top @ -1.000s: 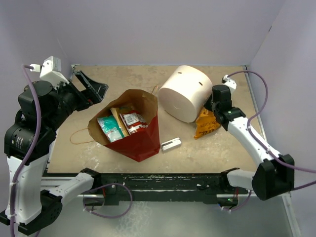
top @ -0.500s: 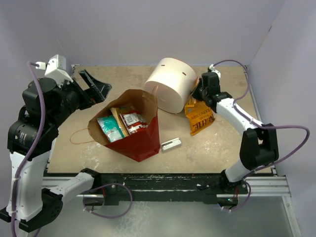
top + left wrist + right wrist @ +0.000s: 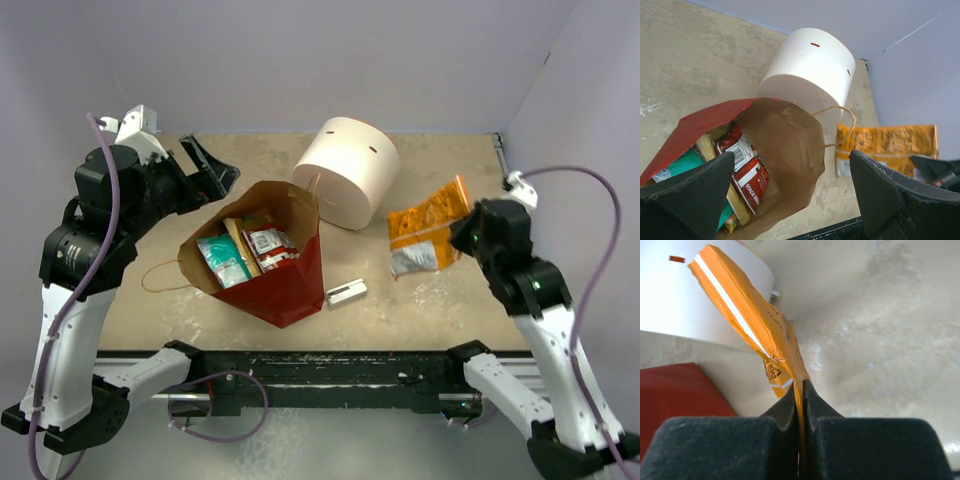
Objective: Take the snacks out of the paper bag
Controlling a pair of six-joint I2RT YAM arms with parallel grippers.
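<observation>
Item: orange snack packet (image 3: 430, 225), pinched in right gripper (image 3: 801, 390), outside and right of red paper bag (image 3: 290, 280). Left gripper (image 3: 205, 175): spread wide, empty, beside bag mouth. Step: depositing packet. Next: let go, then fetch teal packet (image 3: 222, 258) and red packet (image 3: 268, 245) inside

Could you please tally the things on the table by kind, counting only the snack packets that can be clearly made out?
Paper bag: 1
White cylinder: 1
Small white block with a dark slot: 1
Snack packets clearly visible: 3 (orange packet outside the bag; teal packet and red packet inside it; more may be hidden underneath)
Total: 6
</observation>
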